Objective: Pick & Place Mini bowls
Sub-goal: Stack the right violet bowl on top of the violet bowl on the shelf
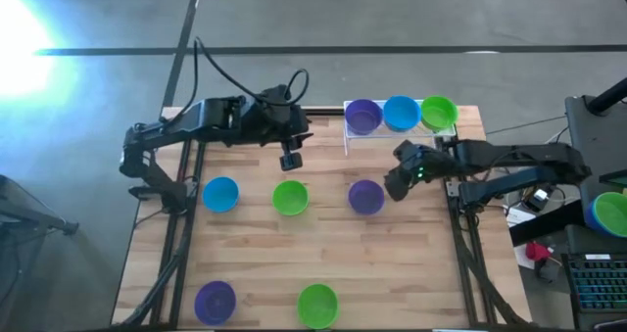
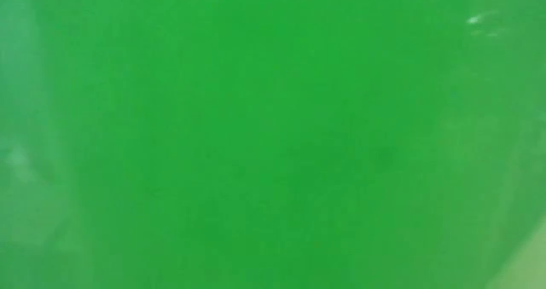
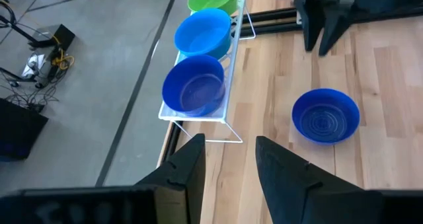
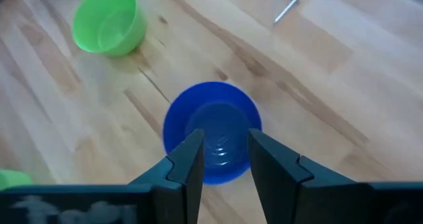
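Three mini bowls stand in the white wire rack (image 1: 349, 136) at the far edge: purple (image 1: 363, 117), blue (image 1: 401, 113) and green (image 1: 438, 112). On the table rest a blue bowl (image 1: 220, 194), a green bowl (image 1: 290, 197), a purple bowl (image 1: 365, 196), another purple bowl (image 1: 215, 301) and another green bowl (image 1: 316, 305). My right gripper (image 1: 397, 185) is open just right of the middle purple bowl (image 4: 211, 131), its fingers just beyond the bowl's far right rim. My left gripper (image 1: 290, 159) is open and empty, above the table left of the rack (image 3: 198, 115).
The green bowl (image 2: 273, 135) at the near edge fills the whole low view. More bowls (image 1: 612, 213) are stacked off the table's right side, beside a keyboard (image 1: 598, 283). Bare wood lies between the two rows of bowls.
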Robot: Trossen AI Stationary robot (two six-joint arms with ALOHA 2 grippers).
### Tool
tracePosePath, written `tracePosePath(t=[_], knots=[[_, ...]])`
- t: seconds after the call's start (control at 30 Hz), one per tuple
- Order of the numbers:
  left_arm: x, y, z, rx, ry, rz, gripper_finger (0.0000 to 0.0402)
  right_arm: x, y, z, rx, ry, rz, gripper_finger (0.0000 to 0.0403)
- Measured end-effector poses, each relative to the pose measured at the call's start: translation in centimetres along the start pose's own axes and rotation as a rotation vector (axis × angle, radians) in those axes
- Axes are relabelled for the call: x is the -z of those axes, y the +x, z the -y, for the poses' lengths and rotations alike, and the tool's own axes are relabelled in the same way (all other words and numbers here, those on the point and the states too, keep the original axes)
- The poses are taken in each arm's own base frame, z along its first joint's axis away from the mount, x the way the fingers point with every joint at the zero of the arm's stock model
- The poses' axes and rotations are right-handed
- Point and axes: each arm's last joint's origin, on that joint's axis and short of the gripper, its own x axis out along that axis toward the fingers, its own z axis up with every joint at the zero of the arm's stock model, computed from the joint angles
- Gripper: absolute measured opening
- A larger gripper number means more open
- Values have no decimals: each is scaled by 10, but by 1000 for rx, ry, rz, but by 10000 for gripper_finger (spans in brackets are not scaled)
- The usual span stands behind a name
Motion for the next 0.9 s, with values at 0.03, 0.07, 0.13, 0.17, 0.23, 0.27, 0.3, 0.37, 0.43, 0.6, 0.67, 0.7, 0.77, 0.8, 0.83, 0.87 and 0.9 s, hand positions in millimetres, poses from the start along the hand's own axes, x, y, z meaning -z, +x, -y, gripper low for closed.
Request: tracePosePath(t=[0.03,0.07,0.13,0.17,0.23,0.27,0.3,0.37,0.43,0.6,0.67,0.7,0.77,0.8,0.83,0.87,0.9], knots=[[0,0,0,0,0,0,129,1,6,0,0,-13,0,111],[0,0,0,1,0,0,129,3,13,-1,-2,-19,2,111],[0,0,0,1,0,0,129,5,24,-2,-7,-22,7,111],[0,0,0,1,-1,0,129,6,29,-2,-9,-25,9,111],[0,0,0,0,-1,0,129,9,40,-2,-16,-30,17,111],[0,0,0,1,-1,0,129,11,45,-1,-18,-32,19,111],[0,0,0,1,-1,0,129,13,50,-1,-16,-33,17,111],[0,0,0,1,-1,0,129,16,58,1,4,-38,-3,111],[0,0,0,1,-1,0,129,18,65,2,28,-48,-15,111],[0,0,0,2,2,0,129,20,76,3,93,-74,-28,111],[0,0,0,3,3,0,129,21,81,3,106,-92,-41,111],[0,0,0,4,4,0,129,21,83,3,113,-97,-48,111],[0,0,0,4,5,0,129,22,88,3,128,-102,-63,111],[0,0,0,4,5,0,129,23,90,3,135,-104,-71,111],[0,0,0,4,5,0,129,24,93,3,141,-102,-79,111],[0,0,0,4,5,0,129,24,95,3,144,-102,-86,111],[0,0,0,4,6,0,129,25,96,3,148,-101,-93,111]])
